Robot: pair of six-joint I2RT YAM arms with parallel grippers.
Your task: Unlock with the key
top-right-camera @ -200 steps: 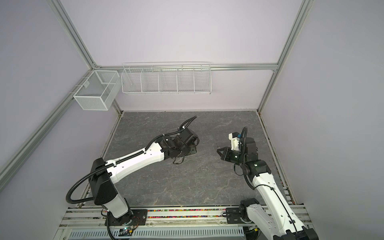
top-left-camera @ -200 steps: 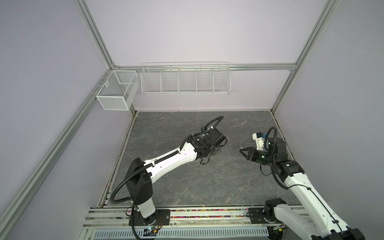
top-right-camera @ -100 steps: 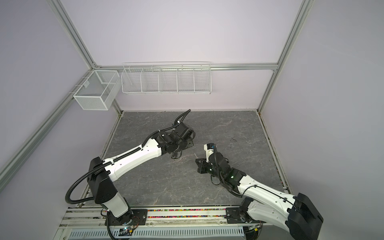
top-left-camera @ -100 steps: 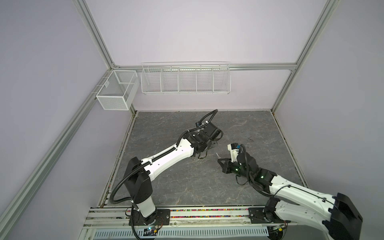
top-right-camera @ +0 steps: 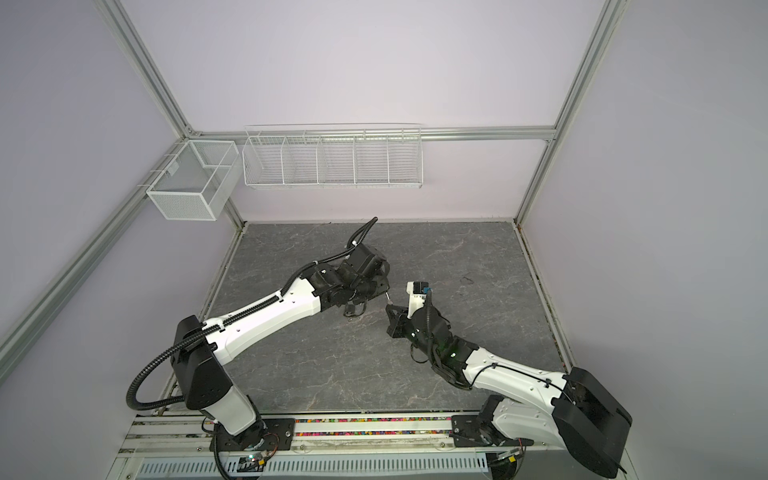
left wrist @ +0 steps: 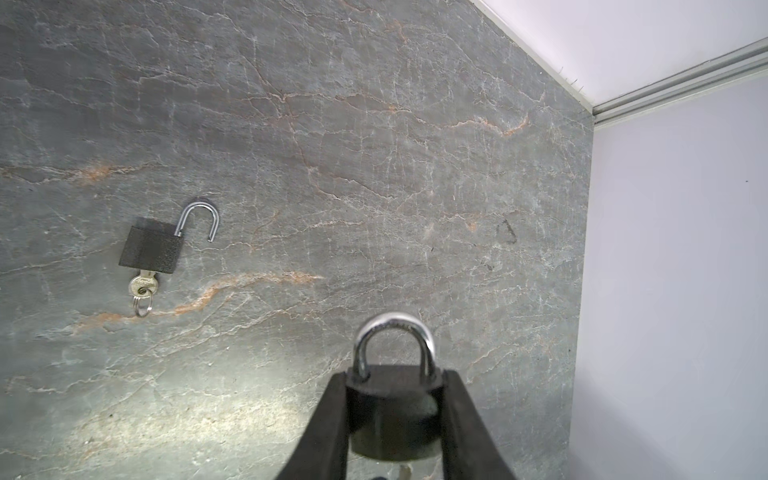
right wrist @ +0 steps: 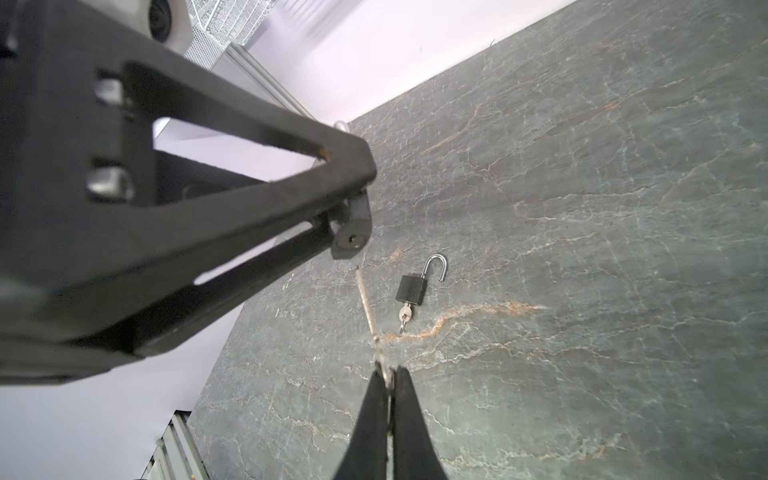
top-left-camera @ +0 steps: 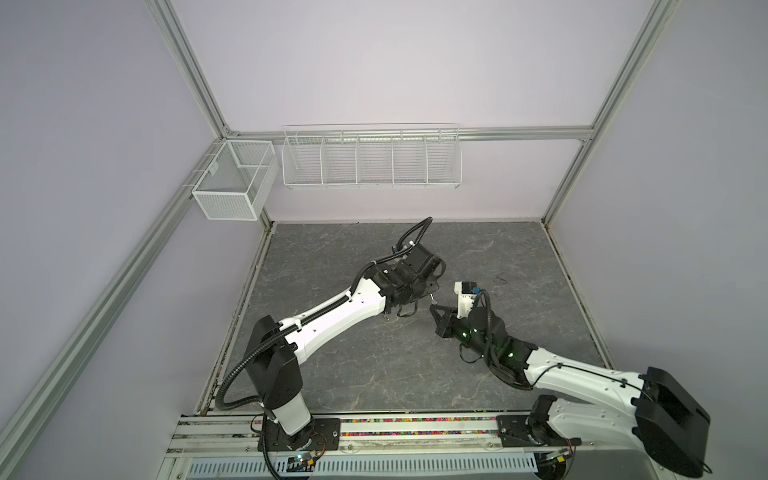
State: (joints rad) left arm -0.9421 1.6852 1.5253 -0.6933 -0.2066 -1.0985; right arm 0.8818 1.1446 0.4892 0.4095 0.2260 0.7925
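My left gripper (left wrist: 395, 384) is shut on a black padlock (left wrist: 392, 411) with its silver shackle closed, gripping the body by its sides above the grey table. In the right wrist view that padlock's (right wrist: 353, 228) keyhole end faces the camera. My right gripper (right wrist: 388, 372) is shut on a thin silver key (right wrist: 365, 303). The key's tip points at the keyhole and stops just short of it. In both top views the left gripper (top-left-camera: 428, 286) (top-right-camera: 382, 286) and the right gripper (top-left-camera: 434, 309) (top-right-camera: 388, 309) meet near the table's middle.
A second black padlock (left wrist: 151, 251) (right wrist: 411, 289) lies flat on the table, shackle swung open, with a key and ring in it. A wire rack (top-left-camera: 371, 158) hangs on the back wall and a mesh box (top-left-camera: 232, 183) on the left wall. Walls close in the table.
My right arm has swung in from the right side to the middle, carrying the key up to the held padlock. My left gripper shifted slightly back and left with the padlock.
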